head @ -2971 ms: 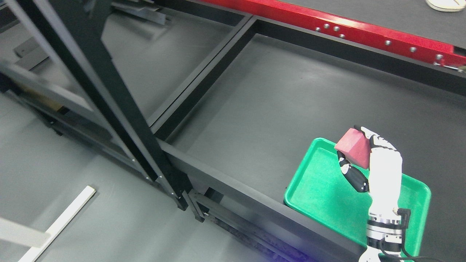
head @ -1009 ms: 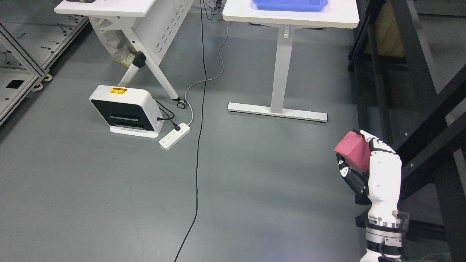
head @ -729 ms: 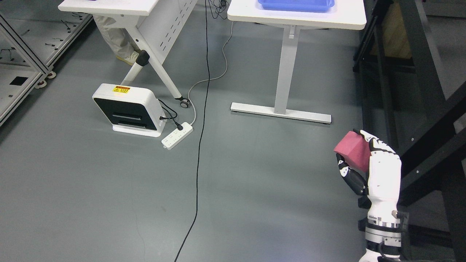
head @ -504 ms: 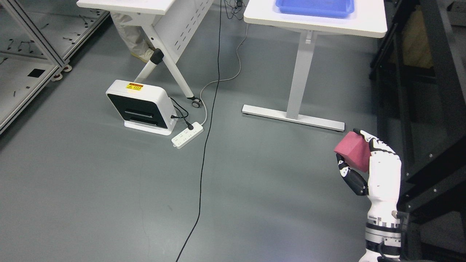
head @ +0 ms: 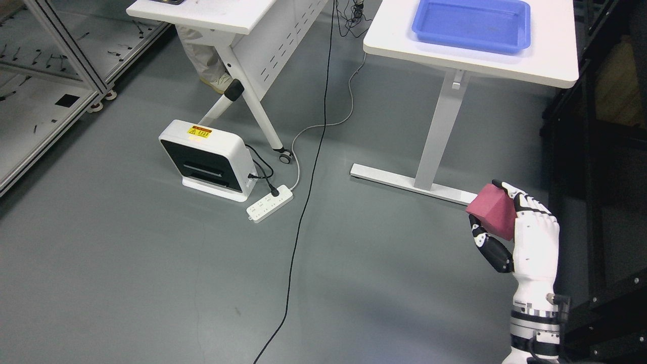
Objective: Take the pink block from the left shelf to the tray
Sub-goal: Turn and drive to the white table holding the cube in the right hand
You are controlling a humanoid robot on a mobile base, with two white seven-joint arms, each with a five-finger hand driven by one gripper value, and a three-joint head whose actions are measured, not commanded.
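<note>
Lower right of head view: our right hand (head: 523, 237) rises from the bottom edge, wrist below, white back toward the camera.
Fingers: curled around the pink block (head: 492, 210); dark thumb (head: 489, 244) under its lower left face, white fingertips over its top right edge.
Pink block: held in the air above grey floor (head: 126, 263), tilted with one corner up, touching no surface.
Left hand: we see none of it.
Blue tray (head: 471, 24): flat on the white table (head: 546, 63) at top right, well apart from the block and higher in the picture.
Table foot: white bar (head: 404, 183) on the floor, its right end just behind the block.
Floor, centre left: white box unit with a yellow label (head: 208, 162), power strip (head: 270, 203) just beside it, black cable (head: 303, 202) running down the middle.
Top left: folding table (head: 237, 12), a person's trouser leg and shoe (head: 207, 55) beneath it; metal rack (head: 55, 55) at far left.
Right edge: black frame (head: 601, 167).
</note>
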